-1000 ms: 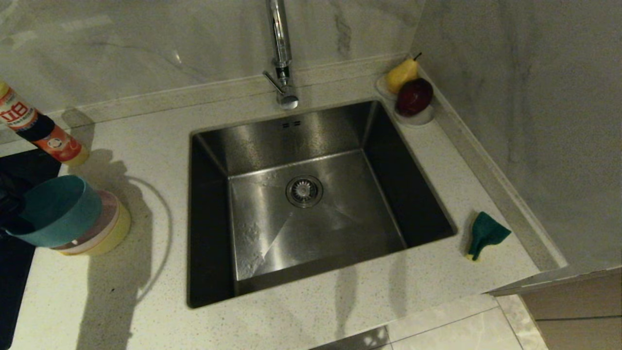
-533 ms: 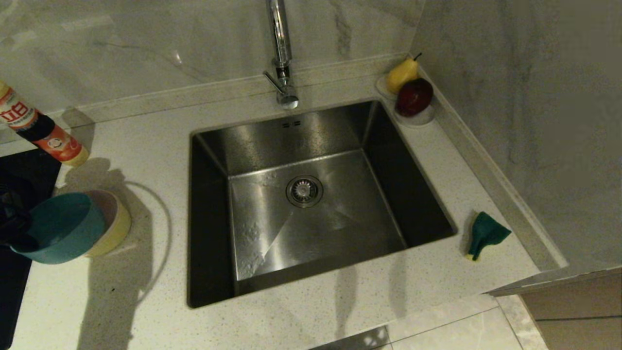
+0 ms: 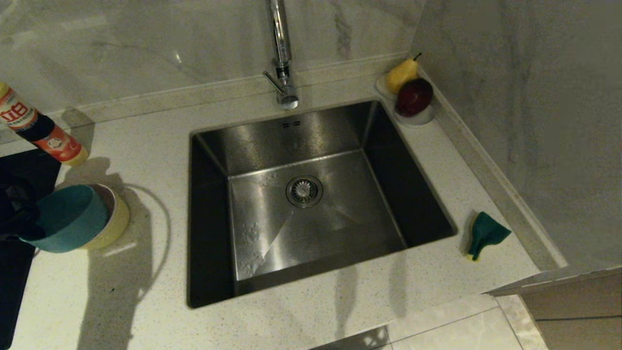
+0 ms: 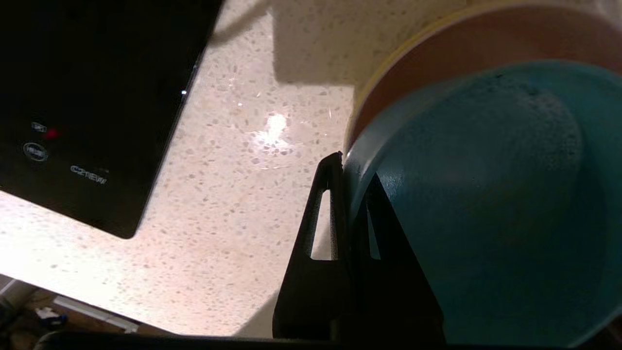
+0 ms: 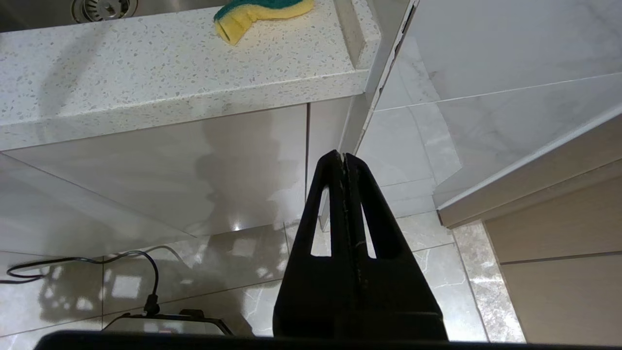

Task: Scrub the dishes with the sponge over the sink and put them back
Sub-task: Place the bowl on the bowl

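Head view: blue bowl (image 3: pixel 68 218) now slightly lower.

left end effector (image 4: pixel 351 170) w/ the blue bowl (image 3: pixel 68 218) pinched by its rim shifted a bit, bowl now sits lower & tipped against the pink/yellow stack (image 3: pixel 114 216).

The right gripper (image 5: pixel 344 156), fingers pressed together, hangs below the counter (image 5: pixel 160 92) bearing the sponge (image 5: pixel 260 12).

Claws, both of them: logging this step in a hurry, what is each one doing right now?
Left claw: shut on the rim of the blue bowl, by the stacked bowls.
Right claw: shut, holding nothing, parked below the counter edge.
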### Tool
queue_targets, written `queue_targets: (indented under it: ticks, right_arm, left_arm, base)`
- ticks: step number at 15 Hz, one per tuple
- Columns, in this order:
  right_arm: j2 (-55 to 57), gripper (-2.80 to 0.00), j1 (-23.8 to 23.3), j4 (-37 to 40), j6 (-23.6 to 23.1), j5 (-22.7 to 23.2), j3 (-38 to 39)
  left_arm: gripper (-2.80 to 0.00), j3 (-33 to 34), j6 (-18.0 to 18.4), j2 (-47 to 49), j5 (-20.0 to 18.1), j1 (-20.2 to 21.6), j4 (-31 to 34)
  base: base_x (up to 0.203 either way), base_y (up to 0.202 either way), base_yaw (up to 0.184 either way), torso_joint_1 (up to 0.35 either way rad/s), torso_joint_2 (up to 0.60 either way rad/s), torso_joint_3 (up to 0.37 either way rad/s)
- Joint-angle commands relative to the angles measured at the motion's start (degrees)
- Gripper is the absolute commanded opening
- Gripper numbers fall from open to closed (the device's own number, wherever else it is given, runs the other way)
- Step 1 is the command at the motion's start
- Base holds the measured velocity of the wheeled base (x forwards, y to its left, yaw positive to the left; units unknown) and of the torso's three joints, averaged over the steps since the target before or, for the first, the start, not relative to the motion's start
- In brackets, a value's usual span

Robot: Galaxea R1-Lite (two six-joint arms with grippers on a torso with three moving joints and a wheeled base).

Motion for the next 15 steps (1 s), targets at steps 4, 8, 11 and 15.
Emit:
queue_targets:
  ticks: [4, 8, 11, 15]
  right_arm:
    - [0.0, -2.8, 0.0, 0.0, 0.0, 0.0, 0.0]
    - [0.1, -2.8, 0.0, 0.0, 0.0, 0.0, 0.0]
    - [0.1, -2.8, 0.0, 0.0, 0.0, 0.0, 0.0]
    - [0.0, -2.8, 0.0, 0.0, 0.0, 0.0, 0.0]
  left_arm:
    - [-2.8, 0.1, -0.1, 0.1, -0.1, 0.0, -0.1]
    - [0.0, -0.5, -1.0, -0.9, -0.1, 0.0, -2.4]
    - [0.0, -0.5, -1.5, -2.6, -1.2, 0.0, -3.5]
    - [0.0, -1.7, -3.1, -6.4, -3.8, 0.0, -4.2]
  base:
    - [0.0, 0.0, 0.0, 0.0, 0.0, 0.0]
    - [0.0, 0.0, 0.0, 0.0, 0.0, 0.0]
    - [0.0, 0.0, 0.0, 0.0, 0.0, 0.0]
    - [0.0, 0.0, 0.0, 0.0, 0.0, 0.0]
